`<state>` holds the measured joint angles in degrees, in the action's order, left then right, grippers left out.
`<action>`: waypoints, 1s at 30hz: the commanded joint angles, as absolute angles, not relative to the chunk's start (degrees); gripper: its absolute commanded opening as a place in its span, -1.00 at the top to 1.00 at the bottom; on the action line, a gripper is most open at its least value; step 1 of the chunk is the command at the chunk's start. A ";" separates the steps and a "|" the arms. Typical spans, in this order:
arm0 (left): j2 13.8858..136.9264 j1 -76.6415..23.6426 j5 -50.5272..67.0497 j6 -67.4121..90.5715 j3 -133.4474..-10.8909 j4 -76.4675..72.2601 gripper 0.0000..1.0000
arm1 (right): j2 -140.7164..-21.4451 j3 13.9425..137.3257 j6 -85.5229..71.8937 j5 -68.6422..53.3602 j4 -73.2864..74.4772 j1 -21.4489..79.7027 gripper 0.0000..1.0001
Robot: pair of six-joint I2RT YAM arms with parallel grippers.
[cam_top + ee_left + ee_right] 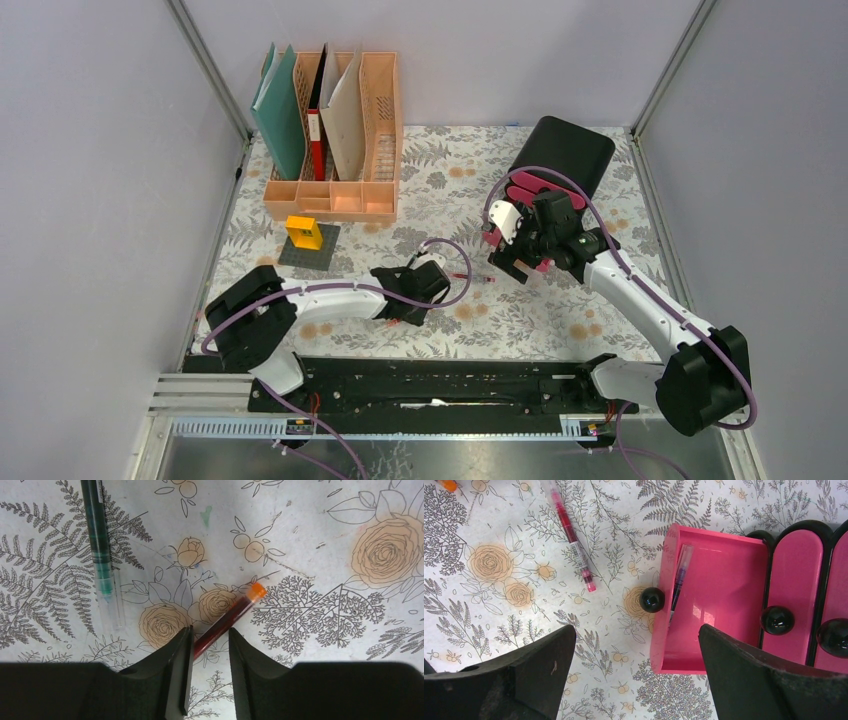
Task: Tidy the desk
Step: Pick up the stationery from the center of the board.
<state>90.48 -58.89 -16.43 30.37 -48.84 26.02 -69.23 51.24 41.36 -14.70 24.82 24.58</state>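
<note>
The desk (560, 320) is a white cloth printed with ferns and flowers. My left gripper (210, 632) sits low over it, jaws narrowed round the near end of a dark red pen (227, 617) with an orange cap. The pen touches the left finger; a gap remains at the right finger. A green pen (97, 545) lies to the left. My right gripper (636, 635) hangs wide open over the front corner of an open pink drawer (661, 630) with a purple pen (679, 577) inside. A pink-red pen (571, 535) lies on the cloth.
A peach file rack (335, 195) with folders stands at the back left. In front of it is a yellow block (304, 232) on a grey plate. The black drawer box (562, 152) stands at the back right, its other pink drawers (796, 565) shut.
</note>
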 commanded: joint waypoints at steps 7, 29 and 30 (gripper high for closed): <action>88.96 -59.48 -17.09 32.64 -48.27 25.81 0.70 | -68.00 52.47 42.19 -17.37 24.96 24.29 -0.99; 57.06 -61.15 -8.93 37.46 -24.57 -14.71 1.00 | -57.42 53.88 39.37 -32.87 29.29 24.33 -0.99; 55.20 -61.17 -8.47 37.84 -22.65 -18.08 1.00 | -56.80 54.02 38.41 -34.57 29.92 24.34 -0.99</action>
